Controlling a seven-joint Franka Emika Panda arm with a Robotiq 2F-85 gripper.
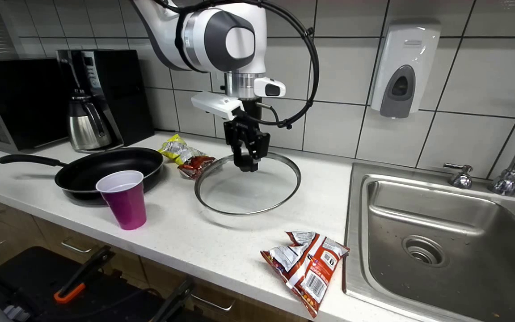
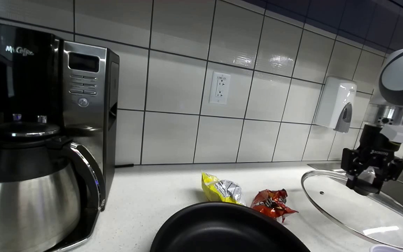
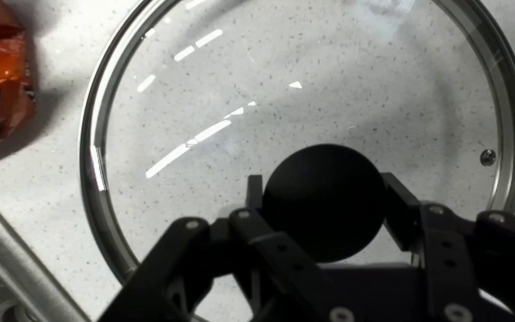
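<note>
A white speckled worktop (image 1: 181,241) runs along a pale tiled wall (image 1: 342,67), with a coffee maker (image 2: 86,80) toward one end and a steel sink (image 1: 354,223) at the other. Between them you have the glass lid (image 1: 248,192), and in an exterior view the shadow (image 1: 216,220) apart from its metal rim (image 3: 90,134) suggests it hangs above the surface; how level it is, you can't quite tell. Your jaws are pinched around the black knob (image 3: 324,203), one on either side of it in the wrist view. That makes sense: the knob stands up from smooth glass, gives the jaws something to bear on, and seems to be at the lid's middle, so the weight should balance. Being round, though, it may let the lid turn a little in your grip.

A crumpled red packet (image 1: 195,166) lies just beside the lid, next to a yellow packet (image 1: 176,149), both set back toward the wall. A red-and-white bag (image 1: 309,264) lies with a corner at the sink's edge. Your black frying pan (image 1: 110,165) has its handle (image 1: 29,158) turned away from the lid, which leaves that handle out of the way. The purple cup (image 1: 125,201) stands in front of the pan, near the worktop's front edge.
</note>
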